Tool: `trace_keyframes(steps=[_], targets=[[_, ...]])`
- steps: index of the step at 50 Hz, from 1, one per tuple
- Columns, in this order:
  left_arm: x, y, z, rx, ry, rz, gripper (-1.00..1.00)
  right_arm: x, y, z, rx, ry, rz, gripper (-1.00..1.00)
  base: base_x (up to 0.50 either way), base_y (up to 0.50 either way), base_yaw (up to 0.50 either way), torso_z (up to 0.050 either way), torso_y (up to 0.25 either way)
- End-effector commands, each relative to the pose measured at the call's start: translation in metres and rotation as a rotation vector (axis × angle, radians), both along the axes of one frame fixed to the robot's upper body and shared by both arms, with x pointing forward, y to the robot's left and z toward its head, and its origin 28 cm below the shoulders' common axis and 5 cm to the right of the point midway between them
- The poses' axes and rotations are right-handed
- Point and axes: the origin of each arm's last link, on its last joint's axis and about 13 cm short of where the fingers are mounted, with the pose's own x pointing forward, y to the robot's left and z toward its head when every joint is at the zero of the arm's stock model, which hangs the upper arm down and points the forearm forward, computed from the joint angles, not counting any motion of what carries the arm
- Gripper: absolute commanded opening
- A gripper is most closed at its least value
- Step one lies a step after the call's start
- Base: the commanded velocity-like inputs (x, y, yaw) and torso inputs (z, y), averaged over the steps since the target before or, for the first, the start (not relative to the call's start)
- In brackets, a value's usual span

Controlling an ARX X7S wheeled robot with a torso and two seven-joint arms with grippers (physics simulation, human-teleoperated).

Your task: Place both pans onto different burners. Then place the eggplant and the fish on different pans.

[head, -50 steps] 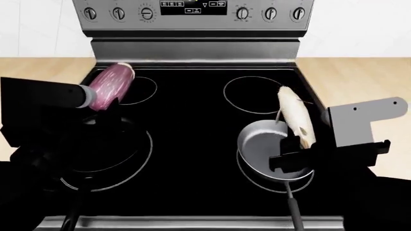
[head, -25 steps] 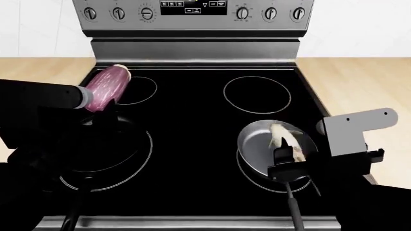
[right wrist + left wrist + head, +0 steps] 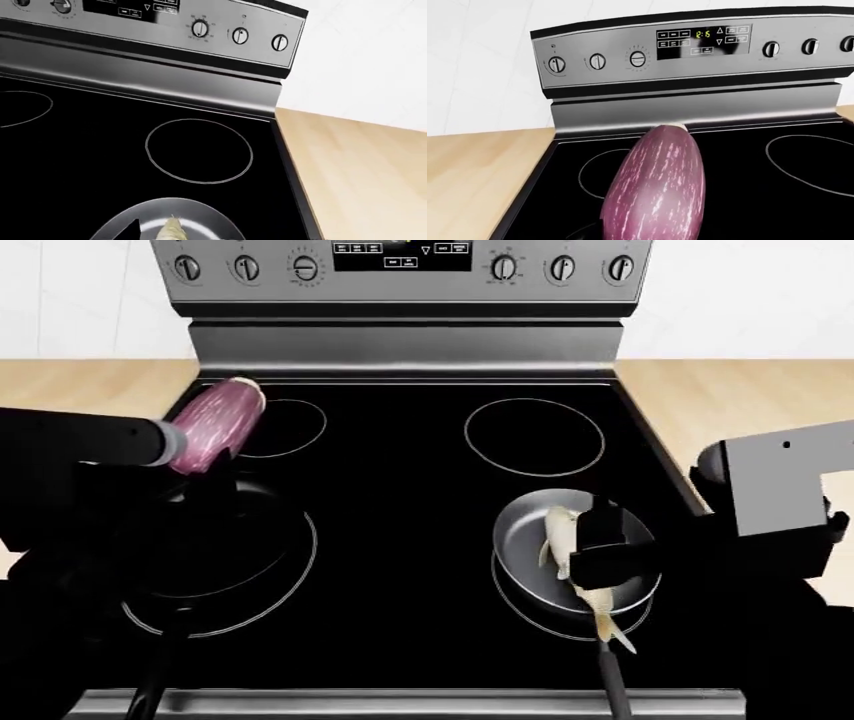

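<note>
My left gripper (image 3: 200, 445) is shut on the purple eggplant (image 3: 218, 422), holding it above the cooktop's left side; the eggplant fills the left wrist view (image 3: 657, 190). The shallow black pan (image 3: 234, 530) sits on the large front-left burner (image 3: 310, 540), below and in front of the eggplant. The grey pan (image 3: 521, 540) sits on the front-right burner. The fish (image 3: 563, 538) lies in the grey pan, its tail over the near rim; its tip shows in the right wrist view (image 3: 171, 231). My right gripper (image 3: 601, 540) hovers just above the fish, open.
The back-left burner (image 3: 287, 425) and back-right burner (image 3: 534, 438) are bare. Both pan handles point toward the stove's front edge (image 3: 400, 702). The control panel (image 3: 400, 265) with knobs rises behind. Wooden counter (image 3: 747, 400) flanks both sides.
The fish went from held upright over the grey pan to lying inside it. My right arm has pulled up and to the right. The left gripper drifted slightly left with the eggplant.
</note>
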Motion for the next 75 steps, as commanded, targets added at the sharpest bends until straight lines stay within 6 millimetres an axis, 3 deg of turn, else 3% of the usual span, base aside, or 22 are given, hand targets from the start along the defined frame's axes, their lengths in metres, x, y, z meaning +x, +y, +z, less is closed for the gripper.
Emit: trace_keyframes(steps=[1,20,43,55,75], targets=[[-0.003,0.004,0.002,0.02,0.026,0.034,-1.0,-0.017,0.0,0.032,0.007,-0.127,0.001,1.0,0.0,0.0,0.0,0.0,0.0],[-0.001,0.021,0.005,0.067,0.063,0.136,-1.0,-0.016,-0.002,0.027,0.027,-0.125,0.002,1.0,0.0,0.0,0.0,0.0,0.0],[0.009,0.026,-0.014,0.076,0.133,0.157,-1.0,-0.011,0.0,0.022,0.031,-0.104,0.007,1.0,0.0,0.0,0.0,0.0,0.0],[0.004,0.023,-0.028,0.071,0.161,0.139,-1.0,-0.012,0.002,0.021,0.027,-0.103,0.016,1.0,0.0,0.0,0.0,0.0,0.0],[0.009,0.025,-0.058,0.046,0.259,0.143,-1.0,-0.012,0.002,0.019,0.032,-0.097,0.014,1.0,0.0,0.0,0.0,0.0,0.0]])
